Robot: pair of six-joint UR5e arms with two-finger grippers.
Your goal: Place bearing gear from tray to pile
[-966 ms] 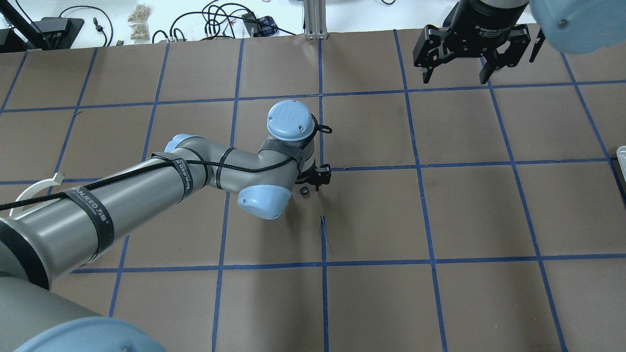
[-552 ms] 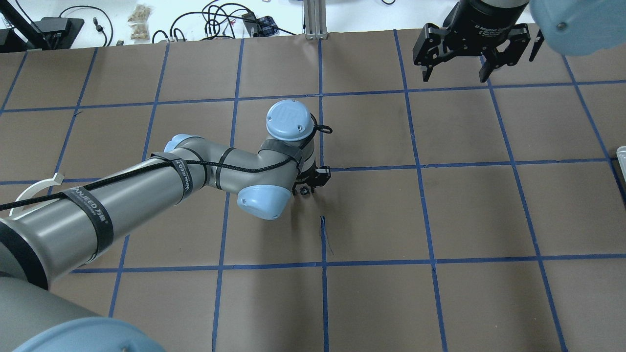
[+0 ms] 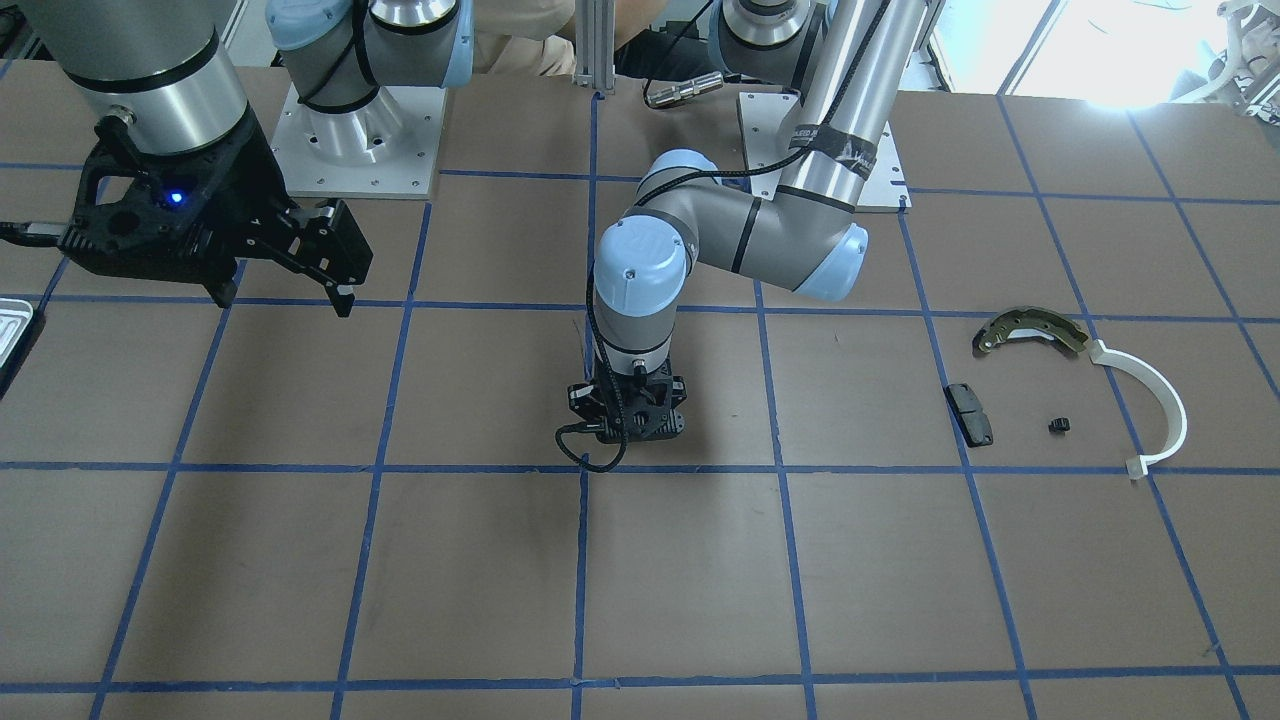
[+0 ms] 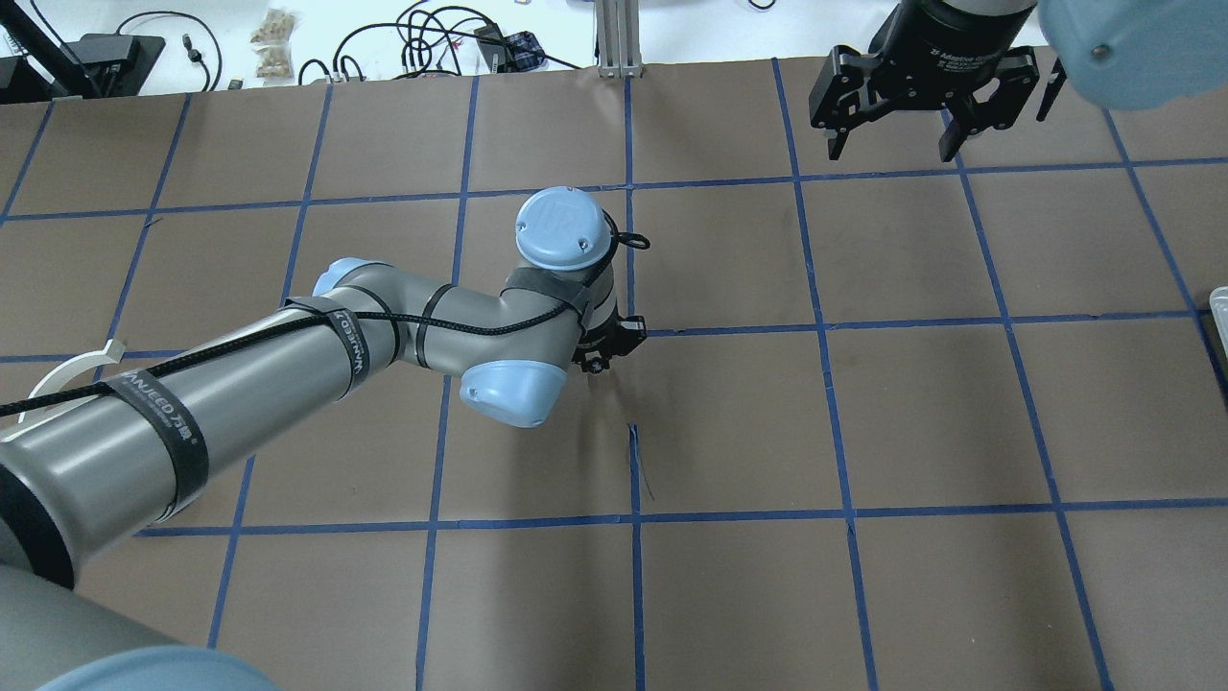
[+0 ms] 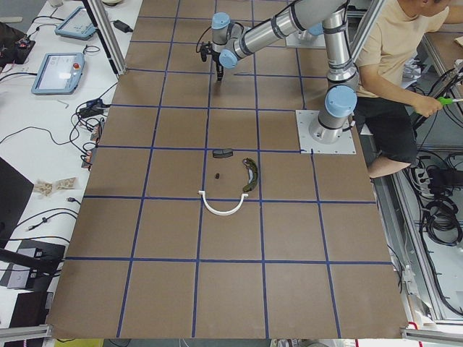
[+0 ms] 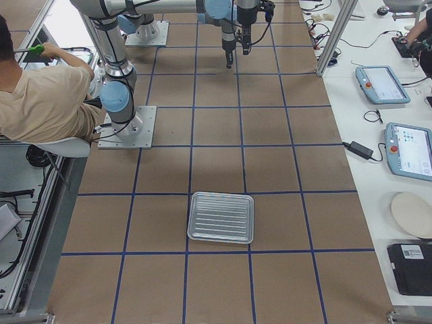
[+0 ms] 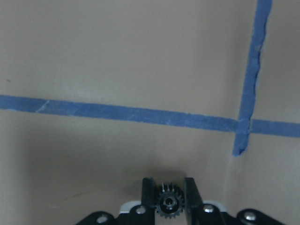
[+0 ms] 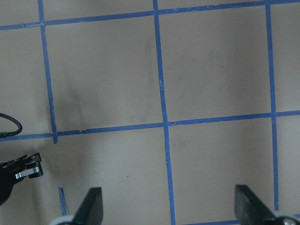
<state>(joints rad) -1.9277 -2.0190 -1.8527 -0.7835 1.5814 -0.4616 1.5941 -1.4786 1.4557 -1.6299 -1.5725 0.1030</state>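
Left wrist-mounted view: the left gripper point(image 7: 168, 186) has its jaws drawn narrow onto the bearing gear point(image 7: 168, 205), the toothed rim pinched between both fingers, low over the brown table point(image 7: 117, 61) near a blue tape crossing point(image 7: 241, 125). The right gripper point(image 4: 892, 151) hangs at far right, jaws spread wide with nothing between them. The tray point(image 6: 221, 217) lies well apart at the right end. The pile point(image 3: 1060, 425) (brake shoe point(image 3: 1030, 331), white arc point(image 3: 1165, 405), black pad point(image 3: 970, 413)) sits at the left.

Tray point(image 6: 221, 217) on table point(image 6: 304, 169), operator point(image 6: 40, 101) seemingly seated
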